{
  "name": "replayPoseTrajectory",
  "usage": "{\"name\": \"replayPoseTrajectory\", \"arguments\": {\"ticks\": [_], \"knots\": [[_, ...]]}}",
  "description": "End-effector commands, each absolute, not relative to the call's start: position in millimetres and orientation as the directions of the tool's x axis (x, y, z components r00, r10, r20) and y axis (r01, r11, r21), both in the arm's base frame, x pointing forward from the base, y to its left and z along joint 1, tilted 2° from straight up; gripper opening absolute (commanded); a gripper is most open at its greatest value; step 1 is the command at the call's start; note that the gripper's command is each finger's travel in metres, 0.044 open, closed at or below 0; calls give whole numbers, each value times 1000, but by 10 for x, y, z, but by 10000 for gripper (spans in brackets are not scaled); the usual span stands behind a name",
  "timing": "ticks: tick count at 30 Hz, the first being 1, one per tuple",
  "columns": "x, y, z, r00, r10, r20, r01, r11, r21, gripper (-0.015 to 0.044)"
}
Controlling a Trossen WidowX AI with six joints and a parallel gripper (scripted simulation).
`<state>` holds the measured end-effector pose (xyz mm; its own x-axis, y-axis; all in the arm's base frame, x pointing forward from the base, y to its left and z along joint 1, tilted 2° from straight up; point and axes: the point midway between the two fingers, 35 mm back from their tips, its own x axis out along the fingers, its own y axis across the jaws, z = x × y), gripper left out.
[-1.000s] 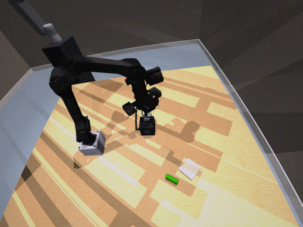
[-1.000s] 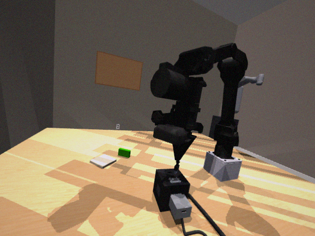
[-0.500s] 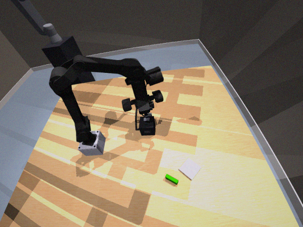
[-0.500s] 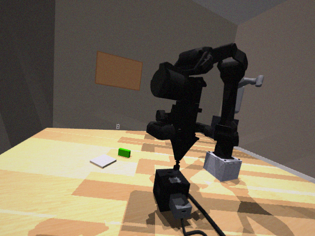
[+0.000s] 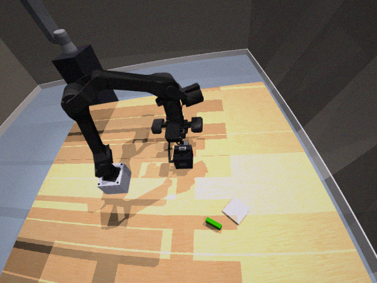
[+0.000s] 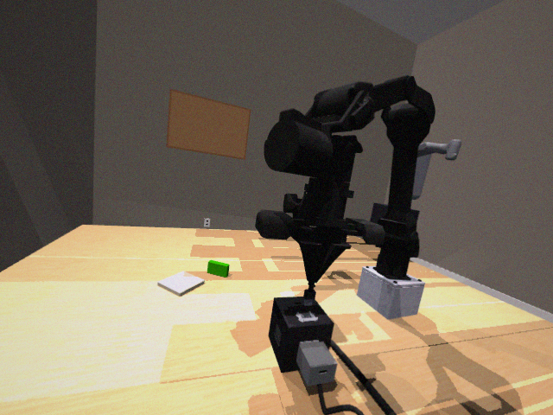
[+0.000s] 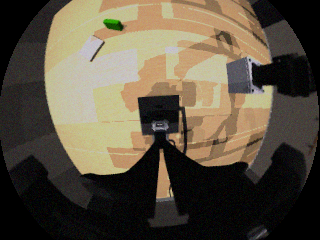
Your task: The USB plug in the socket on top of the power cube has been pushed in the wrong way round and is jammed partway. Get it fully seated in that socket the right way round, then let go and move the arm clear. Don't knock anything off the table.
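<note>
The black power cube [image 5: 184,160] [image 6: 290,343] [image 7: 156,107] stands on the wooden table, with a pale socket [image 5: 182,148] [image 6: 306,317] [image 7: 159,124] on its top face. My gripper [image 5: 182,142] [image 6: 308,289] [image 7: 160,143] points straight down just above that socket. It is shut on the small dark USB plug [image 6: 308,294], which hangs at the fingertips a little above the socket opening. The plug is too small to tell which way round it faces.
A grey adapter [image 6: 316,362] sits in the cube's side, with a black cable [image 6: 357,379] running off along the table. The arm's grey base box [image 5: 117,183] [image 6: 390,296] stands near the cube. A green block [image 5: 213,223] [image 6: 218,268] and a flat white pad [image 5: 236,210] [image 6: 181,283] lie farther off.
</note>
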<state>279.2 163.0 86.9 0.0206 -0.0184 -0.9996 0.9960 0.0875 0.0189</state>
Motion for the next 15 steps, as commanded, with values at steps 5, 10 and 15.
{"name": "replayPoseTrajectory", "arguments": {"ticks": [5,10,15], "knots": [[2790,1629,862,19,-19,-1000,997,74,18,0],[2791,1629,866,20,-19,-1000,997,77,19,0],[2791,1629,861,21,-18,-1000,997,80,19,0]]}}
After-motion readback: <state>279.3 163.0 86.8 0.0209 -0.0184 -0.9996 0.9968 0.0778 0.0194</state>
